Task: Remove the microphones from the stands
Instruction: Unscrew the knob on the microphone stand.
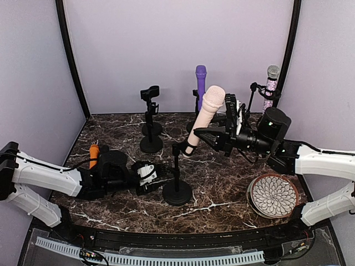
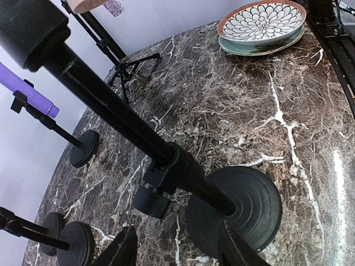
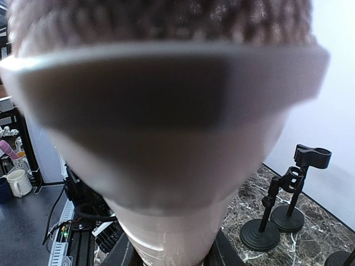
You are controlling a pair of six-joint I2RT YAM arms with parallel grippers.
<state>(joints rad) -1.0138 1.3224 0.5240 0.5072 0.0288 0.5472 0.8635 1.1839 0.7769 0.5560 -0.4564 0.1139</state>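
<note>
The pink microphone [image 1: 207, 112] leans to the right, its lower end in the clip [image 1: 189, 147] of the black stand [image 1: 177, 191] at the table's middle. My right gripper [image 1: 204, 133] comes in from the right and is shut on the microphone's body below the head. In the right wrist view the microphone [image 3: 166, 111] fills the frame, with both fingers [image 3: 123, 254] pressed on its handle. My left gripper [image 1: 159, 173] lies low beside the stand's pole. In the left wrist view that gripper [image 2: 177, 256] stands open, its tips at either side of the near edge of the stand's base [image 2: 252, 202].
A purple microphone [image 1: 200, 82] and a glittery one [image 1: 271, 84] stand on stands at the back. An empty stand [image 1: 150, 119] is at back left, an orange item [image 1: 94, 153] by the left arm, stacked plates [image 1: 273, 195] at front right.
</note>
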